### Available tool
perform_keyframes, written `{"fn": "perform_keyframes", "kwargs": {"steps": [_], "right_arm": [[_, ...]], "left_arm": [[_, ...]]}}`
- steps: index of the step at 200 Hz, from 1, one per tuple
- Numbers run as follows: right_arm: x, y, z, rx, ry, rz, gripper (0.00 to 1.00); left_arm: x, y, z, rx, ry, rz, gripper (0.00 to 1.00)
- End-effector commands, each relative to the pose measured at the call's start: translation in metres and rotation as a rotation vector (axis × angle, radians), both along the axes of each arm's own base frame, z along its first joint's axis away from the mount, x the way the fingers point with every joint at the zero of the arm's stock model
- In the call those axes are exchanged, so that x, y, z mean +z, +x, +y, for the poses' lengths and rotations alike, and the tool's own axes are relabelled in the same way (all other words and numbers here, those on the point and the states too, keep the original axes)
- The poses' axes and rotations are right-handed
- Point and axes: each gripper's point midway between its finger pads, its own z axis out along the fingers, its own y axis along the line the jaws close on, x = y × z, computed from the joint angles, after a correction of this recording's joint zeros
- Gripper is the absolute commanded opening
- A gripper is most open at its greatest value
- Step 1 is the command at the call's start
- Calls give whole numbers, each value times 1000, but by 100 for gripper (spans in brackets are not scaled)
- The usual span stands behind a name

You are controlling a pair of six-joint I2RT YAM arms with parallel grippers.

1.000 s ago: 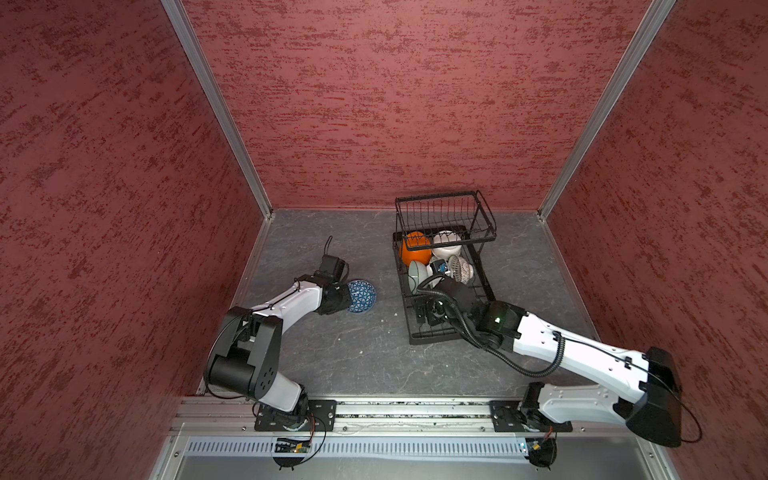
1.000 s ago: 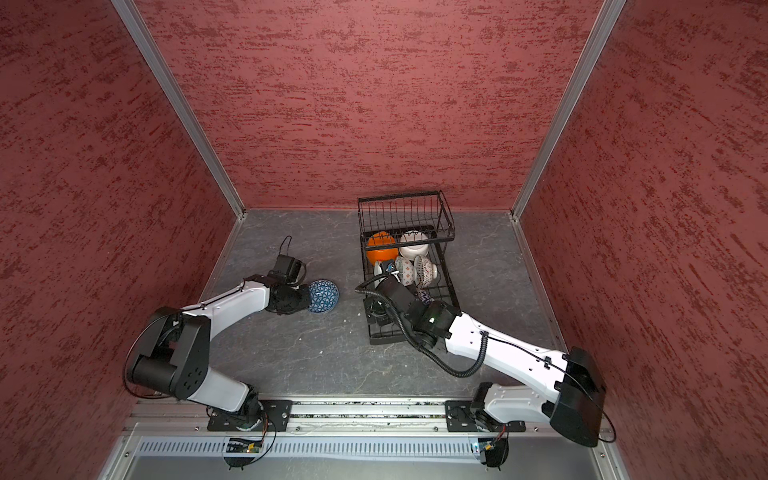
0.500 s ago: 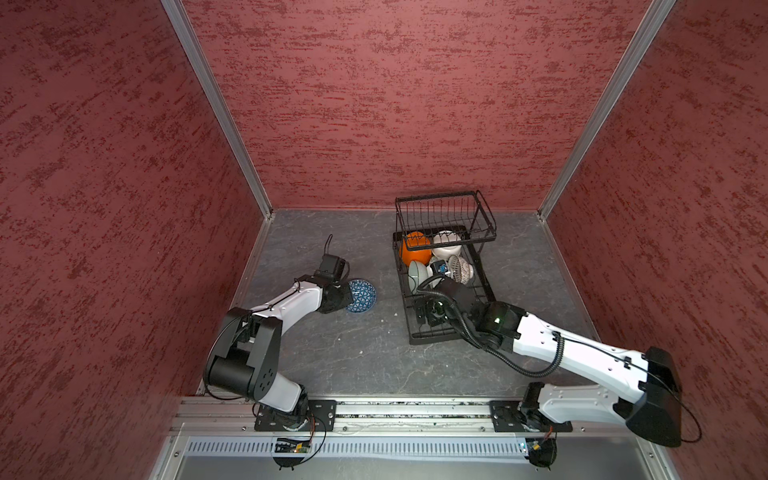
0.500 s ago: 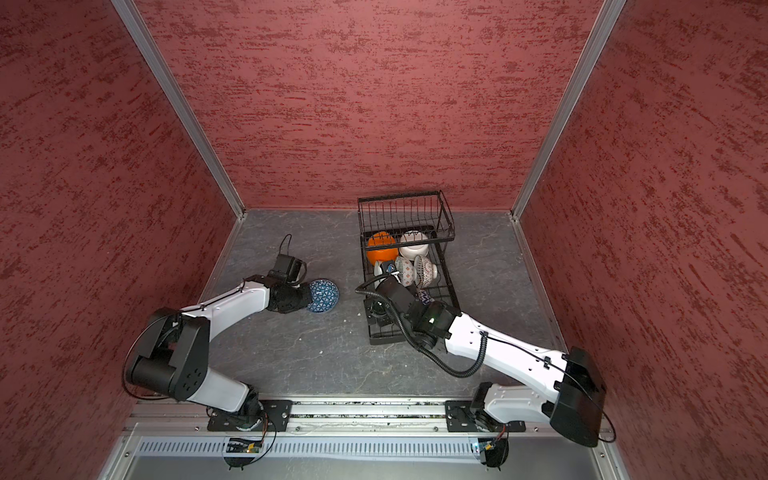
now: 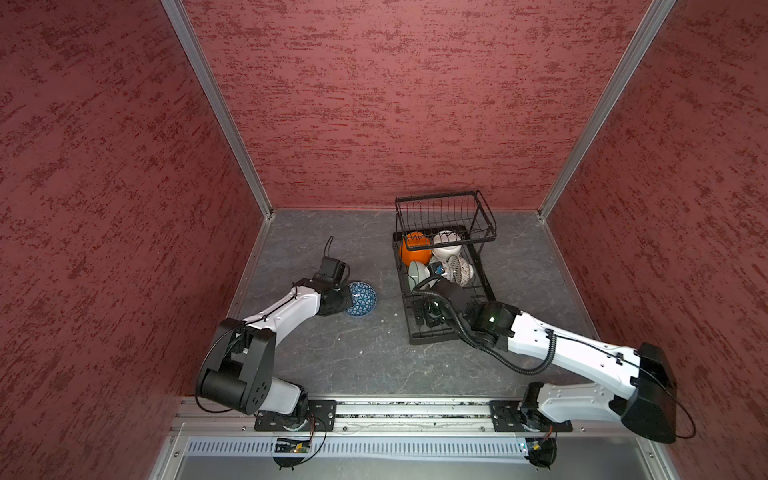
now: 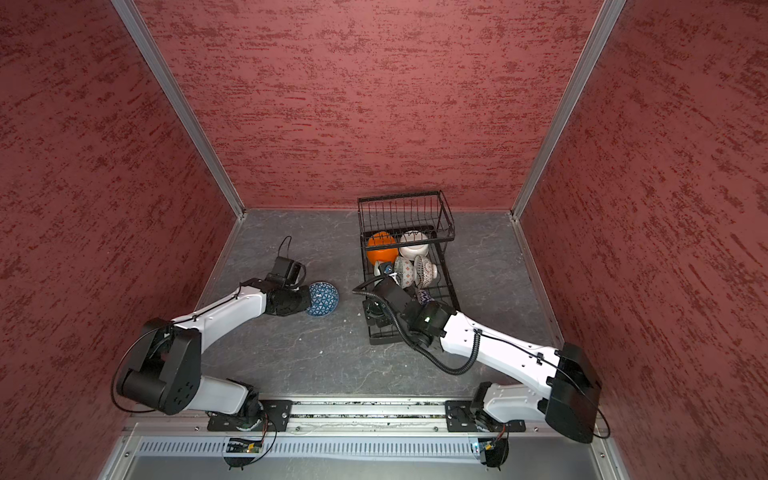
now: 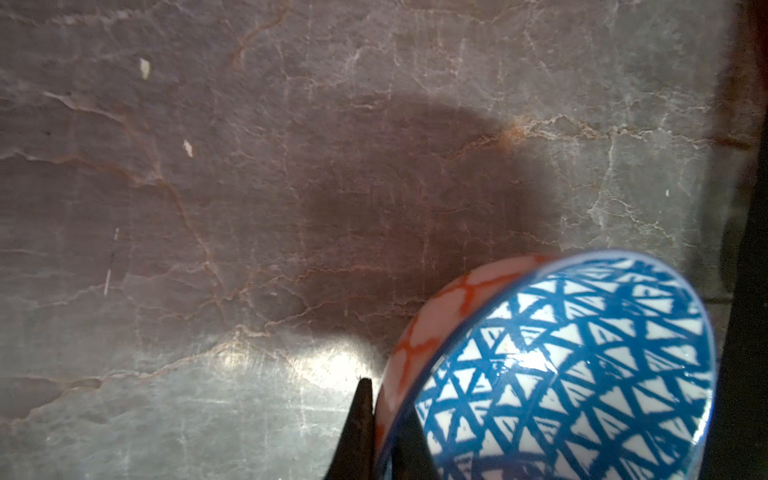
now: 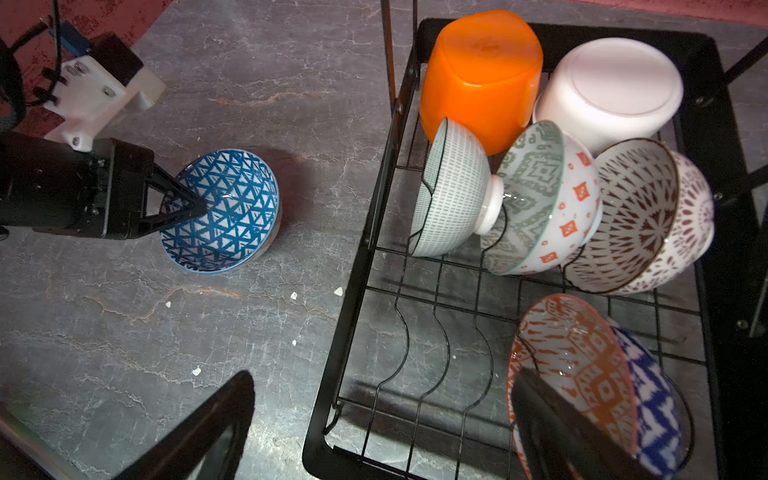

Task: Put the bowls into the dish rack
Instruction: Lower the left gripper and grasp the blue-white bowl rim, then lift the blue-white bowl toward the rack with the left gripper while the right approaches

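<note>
Bowls [image 8: 552,199] first: six sit in the dish rack [image 8: 359,266], most propped on edge among the dividers [image 8: 440,353]. The rack's long axis runs front to back, with the basket [image 5: 440,196] toward the back wall [image 5: 415,104]. One blue-patterned bowl [image 8: 220,210] is out on the table [image 8: 249,62], mouth upward (level or tipped, I can't tell). My left gripper [image 8: 198,208] pinches its rim. My right gripper [image 8: 384,378] hangs wide open over the rack's near end.

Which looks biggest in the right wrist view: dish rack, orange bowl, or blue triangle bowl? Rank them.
1. dish rack, clearly largest.
2. orange bowl and blue triangle bowl: about alike, so I won't rank them.
</note>
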Motion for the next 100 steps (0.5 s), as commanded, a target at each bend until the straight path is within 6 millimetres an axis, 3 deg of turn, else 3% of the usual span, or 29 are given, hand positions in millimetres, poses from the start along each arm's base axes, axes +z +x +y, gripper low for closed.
{"fn": "perform_keyframes", "kwargs": {"steps": [1, 45, 100], "right_arm": [[3, 3, 5, -1, 20, 4, 98], [0, 4, 10, 2, 16, 22, 95], [-11, 12, 23, -22, -27, 70, 84]], "left_arm": [[15, 3, -3, -20, -6, -61, 0], [26, -9, -9, -37, -17, -101, 0], [50, -28, -29, -60, -20, -195, 0]]}}
